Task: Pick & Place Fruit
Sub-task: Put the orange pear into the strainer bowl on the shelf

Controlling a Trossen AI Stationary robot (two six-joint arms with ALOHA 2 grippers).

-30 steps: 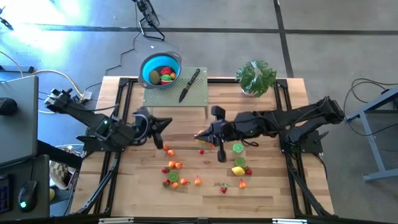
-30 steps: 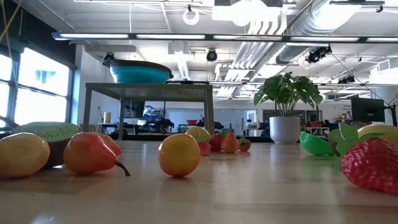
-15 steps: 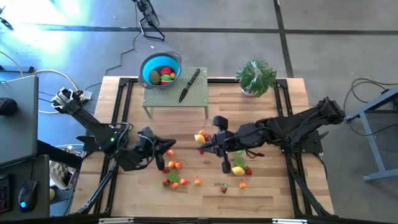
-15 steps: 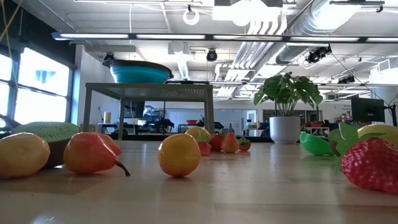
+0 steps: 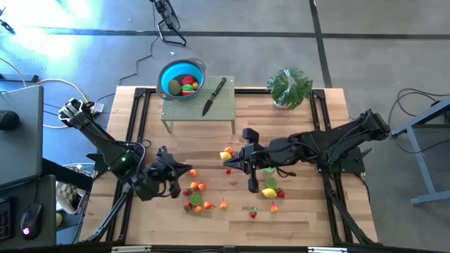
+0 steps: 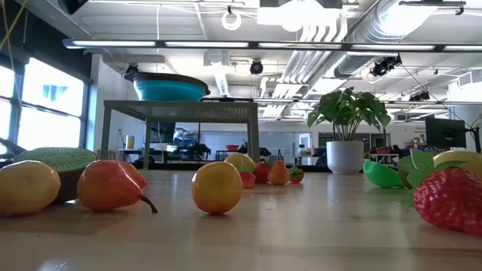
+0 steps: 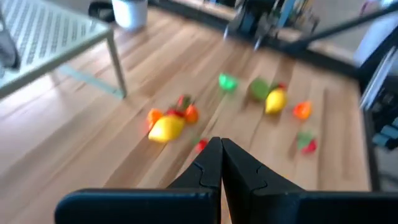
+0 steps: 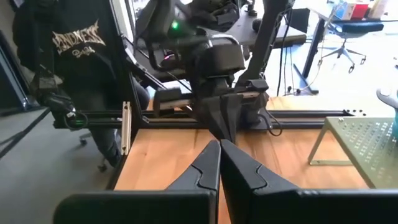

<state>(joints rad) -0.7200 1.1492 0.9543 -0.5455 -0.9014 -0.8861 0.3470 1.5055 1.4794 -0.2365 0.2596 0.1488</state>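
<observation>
The fruit (image 7: 166, 127) blurs in the left wrist view (kinds unreadable); the strawberry (image 6: 450, 197) at 3 o'clock in the low view is edge-cropped.

Two arms (image 5: 105, 144), one blue bowl (image 5: 181, 79), one knife (image 5: 214, 95), one potted plant (image 5: 289, 87)

i see grey concrete floor (image 5: 365, 42) around the wooden table (image 5: 302, 211). tall windows (image 6: 38, 105) on one side, white ducts (image 6: 331, 38) and strip lights (image 6: 263, 45) overhead. desk with a mouse (image 5: 27, 230) beside the table, office chair (image 8: 348, 34) further off.
</observation>
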